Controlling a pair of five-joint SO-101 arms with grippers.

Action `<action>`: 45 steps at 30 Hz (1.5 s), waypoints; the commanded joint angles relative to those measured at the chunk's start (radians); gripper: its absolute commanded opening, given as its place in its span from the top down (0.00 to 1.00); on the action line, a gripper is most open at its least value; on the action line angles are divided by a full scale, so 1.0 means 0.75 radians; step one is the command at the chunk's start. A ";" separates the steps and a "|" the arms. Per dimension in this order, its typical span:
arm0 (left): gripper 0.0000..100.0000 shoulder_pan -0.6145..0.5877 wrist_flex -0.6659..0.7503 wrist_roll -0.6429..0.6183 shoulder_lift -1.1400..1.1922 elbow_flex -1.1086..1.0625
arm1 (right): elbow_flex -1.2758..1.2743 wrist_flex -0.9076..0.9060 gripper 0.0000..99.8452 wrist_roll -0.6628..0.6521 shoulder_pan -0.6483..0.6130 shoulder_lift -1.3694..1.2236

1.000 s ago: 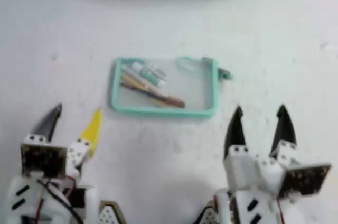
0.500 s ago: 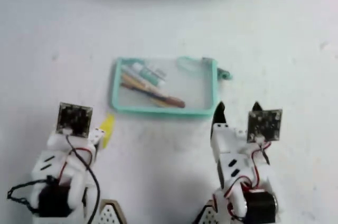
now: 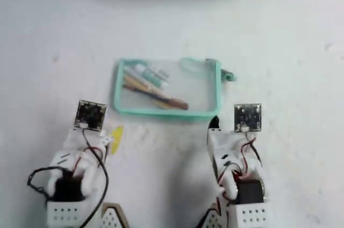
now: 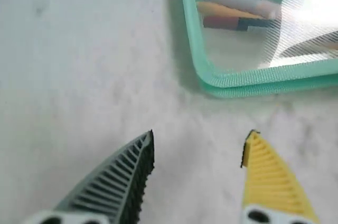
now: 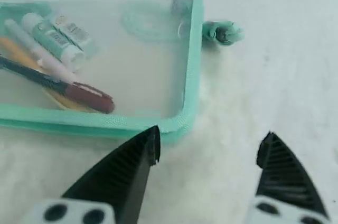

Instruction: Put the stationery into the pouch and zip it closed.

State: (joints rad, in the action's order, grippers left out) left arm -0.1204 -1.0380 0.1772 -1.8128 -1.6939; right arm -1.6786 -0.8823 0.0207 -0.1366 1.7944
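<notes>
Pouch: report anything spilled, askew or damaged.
Nothing stands out. The clear teal-edged zip pouch lies flat on the white table, with the pens and markers inside it.

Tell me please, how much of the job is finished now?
Done: the stationery lies inside the pouch. The zip pull sits at its end corner, so it looks closed, though unsure. In hand: nothing; left jaws and right jaws stand open, empty. Left: perhaps nothing.

Clear teal-edged pouch (image 3: 167, 88) lying flat on table, stationery (image 3: 153, 86) inside
</notes>
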 commanded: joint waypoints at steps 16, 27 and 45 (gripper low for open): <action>0.72 0.009 -0.333 -0.014 -0.015 0.002 | -0.016 -0.492 0.72 -0.008 0.009 0.007; 0.72 0.009 -0.333 -0.014 -0.015 0.002 | -0.016 -0.508 0.72 -0.006 0.009 0.003; 0.98 0.009 -0.333 -0.012 -0.015 0.002 | -0.016 -0.508 0.98 -0.012 0.007 0.001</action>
State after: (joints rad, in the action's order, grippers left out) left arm -0.1204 -1.2804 0.1772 -1.8144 -1.6939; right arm -1.6817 -1.2597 0.0207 -0.1396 1.7944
